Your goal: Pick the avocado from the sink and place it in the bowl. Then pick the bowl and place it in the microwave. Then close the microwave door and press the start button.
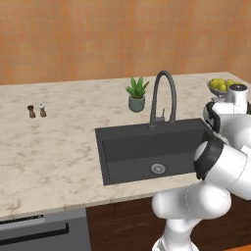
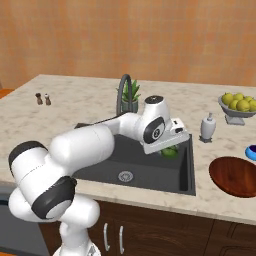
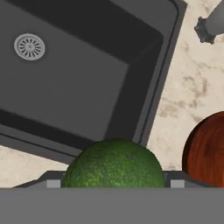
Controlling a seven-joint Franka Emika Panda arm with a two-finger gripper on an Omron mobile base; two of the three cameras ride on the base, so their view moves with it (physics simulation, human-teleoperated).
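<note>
The gripper (image 2: 170, 148) hangs over the right end of the sink (image 2: 145, 172) with the avocado (image 2: 170, 151) caught between its fingers, lifted above the basin floor and not resting on it. In the hand view the avocado (image 3: 114, 164) sits low and centred, filling the span between the two finger tips, whose grey shoulders show just to either side of it, so the fingers are closed on the fruit at about its own width. Its long axis appears to run across the gap from finger to finger, though the lower half is hidden and I cannot be sure. The skin is glossy, dark green with fine lighter speckling, rounded, with no visible bruises or flat spots. The bowl (image 2: 235, 176) lies on the counter (image 2: 75, 100) to the right of the sink, well apart from the gripper and past the basin's right rim; in the hand view the reddish-brown curve at the lower right is a round wooden board, and the bowl is out of sight. Judging from this, the coming move is a carry to the right, over the sink edge, until the fruit hangs above the bowl's middle. A soap bottle (image 2: 207, 128) stands behind that path, near but clear.
</note>
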